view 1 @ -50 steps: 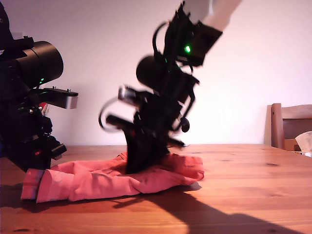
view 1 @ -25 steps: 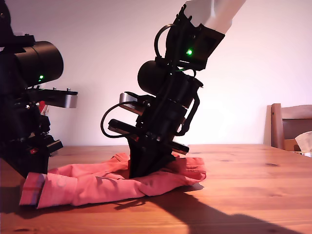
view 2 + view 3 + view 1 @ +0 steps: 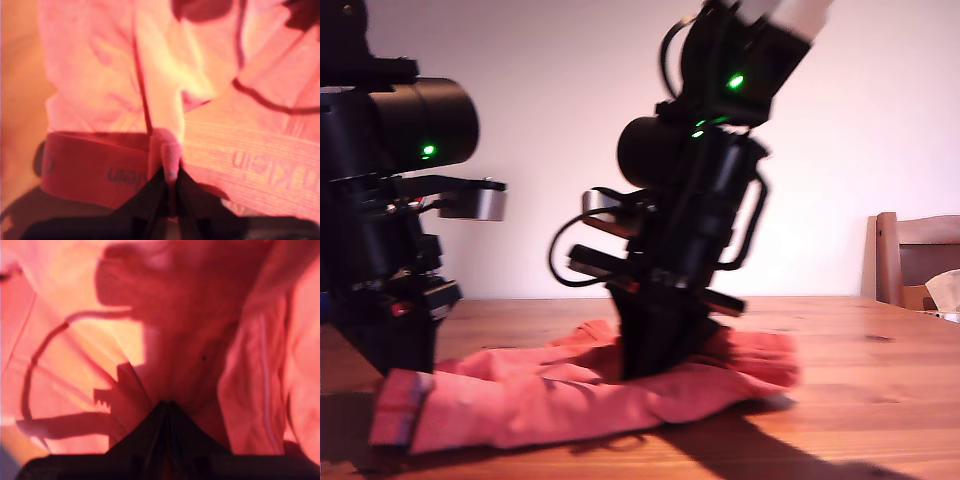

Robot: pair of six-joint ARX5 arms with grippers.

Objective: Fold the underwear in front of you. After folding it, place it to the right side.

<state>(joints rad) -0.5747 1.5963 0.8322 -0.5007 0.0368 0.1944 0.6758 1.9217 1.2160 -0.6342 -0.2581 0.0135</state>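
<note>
The underwear (image 3: 570, 395) lies rumpled; my first gripper (image 3: 170, 187) and second gripper (image 3: 167, 410) both pinch it.

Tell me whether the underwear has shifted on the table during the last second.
Yes. In the exterior view the underwear, pinched by both grippers, has slid toward the view's right: its far edge now lies nearer the chair, which has not moved.

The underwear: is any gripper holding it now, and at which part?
Yes. My first gripper pinches the underwear at its waistband. My second gripper is shut on a fold of its fabric.
</note>
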